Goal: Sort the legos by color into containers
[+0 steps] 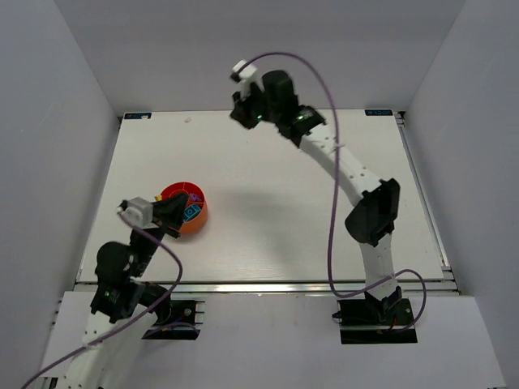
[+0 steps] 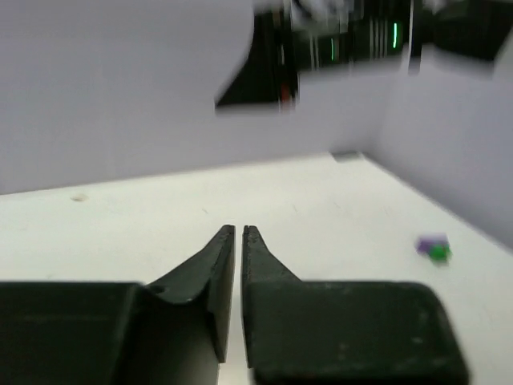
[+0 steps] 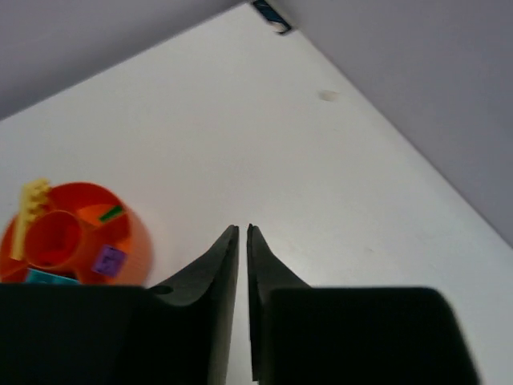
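Note:
An orange bowl stands at the table's left with a smaller red bowl set inside it. In the right wrist view the orange bowl holds the red bowl, a yellow brick, a purple brick, a green brick and a teal brick. My left gripper is shut and empty, hovering over the bowl. My right gripper is shut and empty, raised high near the far edge. A purple brick joined to a green brick lies on the table, right of the left fingertips.
Grey walls close in the white table on the left, far and right sides. The right arm stretches over the table's right half. A small pale speck lies near the far left corner.

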Controlling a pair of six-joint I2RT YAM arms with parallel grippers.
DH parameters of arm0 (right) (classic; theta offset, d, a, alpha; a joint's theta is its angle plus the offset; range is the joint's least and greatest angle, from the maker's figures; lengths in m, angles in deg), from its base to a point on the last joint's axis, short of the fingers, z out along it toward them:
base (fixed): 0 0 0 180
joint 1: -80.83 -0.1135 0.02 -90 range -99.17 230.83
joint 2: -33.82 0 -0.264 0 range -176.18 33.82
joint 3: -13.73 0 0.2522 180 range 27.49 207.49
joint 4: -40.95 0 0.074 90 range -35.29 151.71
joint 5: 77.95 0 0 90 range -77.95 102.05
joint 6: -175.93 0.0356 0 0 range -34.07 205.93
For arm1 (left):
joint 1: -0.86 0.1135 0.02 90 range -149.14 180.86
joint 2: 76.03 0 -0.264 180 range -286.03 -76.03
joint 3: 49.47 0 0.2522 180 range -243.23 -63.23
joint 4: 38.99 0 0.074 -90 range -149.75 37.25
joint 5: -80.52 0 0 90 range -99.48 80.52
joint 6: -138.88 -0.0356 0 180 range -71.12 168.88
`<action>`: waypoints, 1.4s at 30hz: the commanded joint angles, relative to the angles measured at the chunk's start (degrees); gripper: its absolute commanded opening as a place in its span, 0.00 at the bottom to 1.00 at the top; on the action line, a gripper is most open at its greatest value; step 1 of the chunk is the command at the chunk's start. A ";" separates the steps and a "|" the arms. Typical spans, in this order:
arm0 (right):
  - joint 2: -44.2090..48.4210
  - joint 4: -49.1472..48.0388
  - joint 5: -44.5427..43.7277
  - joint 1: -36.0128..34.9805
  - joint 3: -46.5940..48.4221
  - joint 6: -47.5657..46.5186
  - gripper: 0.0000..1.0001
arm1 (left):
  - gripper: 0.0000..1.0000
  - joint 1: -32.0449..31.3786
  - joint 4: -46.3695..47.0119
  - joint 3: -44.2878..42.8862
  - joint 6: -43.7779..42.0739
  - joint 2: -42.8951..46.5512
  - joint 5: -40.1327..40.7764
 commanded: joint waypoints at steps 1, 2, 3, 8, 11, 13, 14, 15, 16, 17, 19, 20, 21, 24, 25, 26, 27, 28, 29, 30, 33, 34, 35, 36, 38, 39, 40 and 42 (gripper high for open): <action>3.88 22.64 -2.15 5.86 5.32 -11.29 0.19 | 0.25 -0.27 0.56 -2.61 0.57 -10.65 -18.34; 5.12 25.14 -3.03 7.00 4.11 -13.05 0.25 | 0.31 -0.27 0.65 -3.23 0.75 -13.55 -21.34; 6.17 27.43 -3.13 10.93 2.44 -14.02 0.38 | 0.50 0.26 0.91 -4.01 1.01 -19.15 -27.28; 16.28 35.69 -0.75 23.25 -13.31 -21.12 0.75 | 0.84 0.26 1.88 -7.01 1.63 -30.45 -37.62; 16.11 45.18 -0.58 30.03 -14.26 -22.73 0.85 | 0.86 0.26 1.53 -6.84 1.45 -30.90 -39.12; 18.12 48.28 -0.32 32.49 -19.08 -23.52 0.89 | 0.87 0.26 1.35 -6.14 1.45 -28.63 -38.51; 19.62 48.11 0.99 36.16 -26.33 -24.05 0.89 | 0.88 -0.35 1.35 -5.87 1.37 -27.83 -37.55; 21.11 45.93 1.53 37.41 -30.14 -24.83 0.89 | 0.88 -0.35 1.01 -5.35 1.19 -27.04 -36.67; 24.26 44.60 1.71 39.60 -33.66 -25.54 0.89 | 0.89 -0.35 1.00 -5.17 1.19 -26.33 -36.48; 26.12 42.94 1.01 41.27 -37.09 -26.07 0.89 | 0.89 -0.35 1.09 -5.08 1.37 -25.63 -36.48; 29.89 36.90 -0.66 43.82 -45.98 -27.73 0.89 | 0.89 -0.35 1.27 -5.08 1.37 -25.53 -36.66; 30.78 35.46 -3.80 44.19 -48.18 -28.70 0.89 | 0.89 -0.35 1.09 -5.16 1.37 -25.80 -36.83; 31.14 34.06 -4.79 44.63 -51.25 -29.58 0.88 | 0.89 -0.35 0.92 -5.34 1.37 -26.15 -37.44; 30.18 30.71 -6.82 44.89 -52.42 -32.57 0.84 | 0.89 -0.35 0.91 -5.43 1.37 -26.24 -38.41; 29.66 29.83 -6.99 45.07 -52.33 -32.92 0.83 | 0.89 -0.35 0.91 -5.43 1.45 -26.15 -38.42; 29.65 28.87 -6.99 44.90 -52.50 -33.45 0.83 | 0.89 -0.35 1.00 -5.34 1.54 -25.98 -38.42; 29.48 26.86 -6.65 44.89 -52.77 -33.54 0.83 | 0.89 -0.35 1.09 -5.25 1.54 -25.54 -38.16; 29.04 26.23 -6.29 44.98 -52.68 -33.72 0.82 | 0.89 -0.35 0.92 -5.34 1.46 -25.45 -37.98; 28.69 25.61 -6.03 44.63 -52.51 -33.89 0.82 | 0.89 -0.35 0.91 -5.17 1.45 -25.27 -37.72; 28.33 24.47 -5.94 44.63 -52.33 -33.98 0.82 | 0.89 -0.35 0.91 -5.25 1.37 -25.18 -37.71; 25.88 22.53 -4.89 44.45 -50.93 -33.81 0.81 | 0.90 -0.35 0.74 -5.25 1.19 -25.09 -37.54; 23.61 22.70 -4.36 44.45 -50.05 -33.72 0.81 | 0.90 -0.35 0.56 -5.34 1.10 -25.44 -37.45; 22.28 23.49 -3.31 44.37 -48.22 -33.63 0.80 | 0.90 -0.35 0.48 -5.34 1.02 -25.45 -37.36; 20.96 25.32 -2.61 44.37 -47.16 -33.80 0.76 | 0.90 -0.35 0.13 -5.51 0.75 -25.36 -37.10; 17.88 26.31 -1.11 44.19 -45.48 -33.98 0.68 | 0.90 -0.35 -0.14 -5.52 0.58 -25.36 -36.66; 17.18 26.31 -1.19 44.10 -45.30 -33.98 0.68 | 0.90 -0.35 -0.14 -5.60 0.58 -25.27 -36.57; 16.39 26.22 -1.11 44.02 -45.30 -34.16 0.66 | 0.90 -0.35 -0.14 -5.52 0.49 -25.18 -36.48; 15.85 25.61 -1.10 43.93 -45.65 -34.25 0.66 | 0.90 -0.35 -0.14 -5.43 0.49 -25.18 -36.39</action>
